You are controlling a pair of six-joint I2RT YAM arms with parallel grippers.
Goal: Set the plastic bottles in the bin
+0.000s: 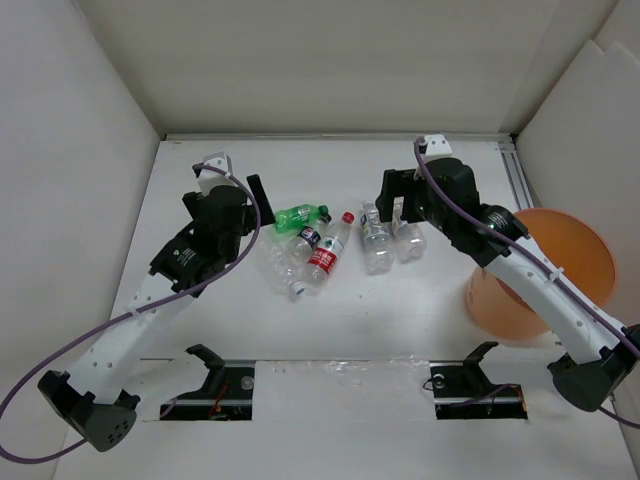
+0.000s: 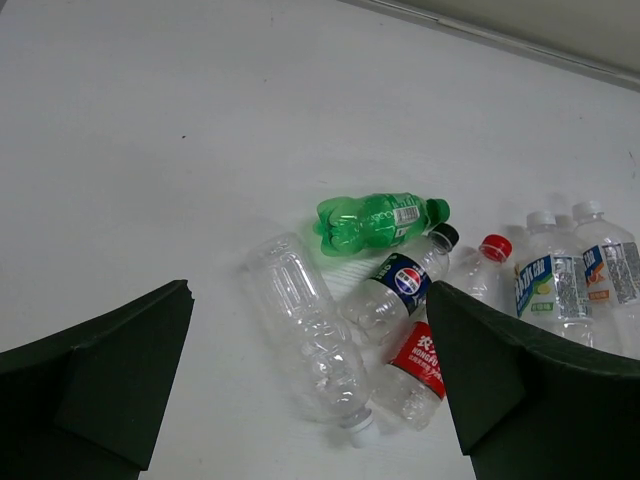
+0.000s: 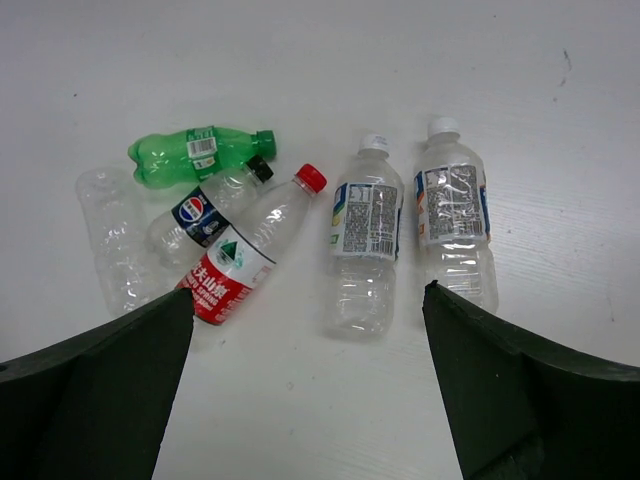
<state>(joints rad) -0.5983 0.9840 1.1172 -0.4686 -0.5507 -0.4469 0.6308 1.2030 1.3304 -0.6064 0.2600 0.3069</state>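
left tool (image 2: 310, 295) and right tool (image 3: 308, 295) both gape wide and empty over the plastic bottles (image 1: 322, 258) bunched in the middle of the desk (image 1: 400, 330), bin (image 1: 575, 250) off right; i reckon a round bottle could squirt out or drag its touching neighbour when i pinch.

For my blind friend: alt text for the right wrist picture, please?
Six plastic bottles lie on a table: green bottle, dark-labelled bottle, red-capped bottle and clear bottle clustered left, two pale-labelled bottles side by side right. The open right gripper's fingers frame the bottom corners.
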